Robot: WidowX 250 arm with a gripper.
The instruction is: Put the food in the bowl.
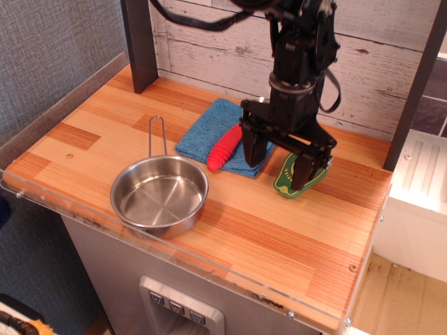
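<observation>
The worktop (279,230) carried four items. The bowl (159,195) sat near the front left edge, its wire handle (158,135) pointing toward the far wall. A blue cloth (213,127) lay behind and to the right of the bowl, apart from it. A spoon with a red handle (223,148) rested on the cloth, just left of the arm; its metal end was hidden behind the arm. A dark post (140,42) stood at the far left corner.

The pepper (286,180) lay flat on the worktop right of the cloth, well apart from the bowl and largely covered by the arm.

The fingers (278,155) were spread wide apart and pointed down. One fingertip (251,150) stood over the cloth's right edge; the other (303,174) stood over the pepper. Nothing was clamped between them. Whether the tips touched the pepper could not be told.
</observation>
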